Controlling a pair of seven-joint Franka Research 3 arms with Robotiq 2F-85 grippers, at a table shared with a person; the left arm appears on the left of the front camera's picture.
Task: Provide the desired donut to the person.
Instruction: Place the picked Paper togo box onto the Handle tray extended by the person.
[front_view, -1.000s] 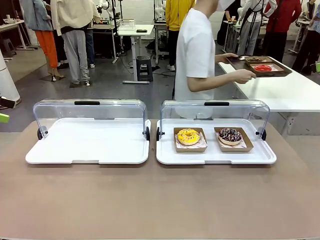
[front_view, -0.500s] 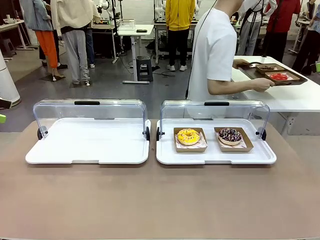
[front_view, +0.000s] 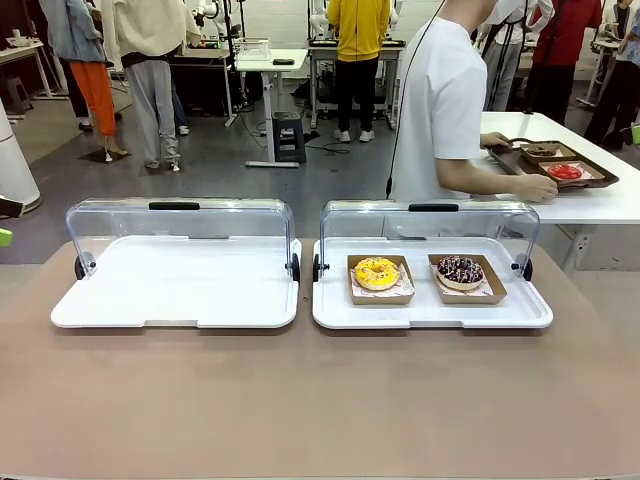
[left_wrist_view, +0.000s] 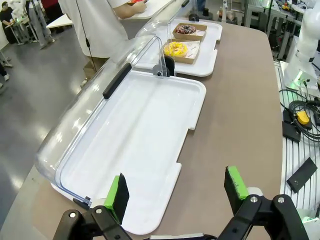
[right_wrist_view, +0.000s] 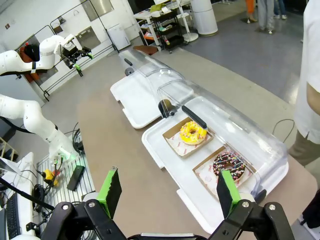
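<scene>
While left tray (front_view: 175, 300) bare, right tray (front_view: 430, 315) holds yellow donut (front_view: 377, 272), chocolate donut (front_view: 460, 270).

Two donuts (front_view: 377, 272) rest in the right tray (front_view: 335, 312).

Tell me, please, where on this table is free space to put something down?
The left tray is bare inside. The brown table is free along its whole near side, in front of both trays. The right tray is crowded: the yellow donut and chocolate donut sit there in boxes.
</scene>
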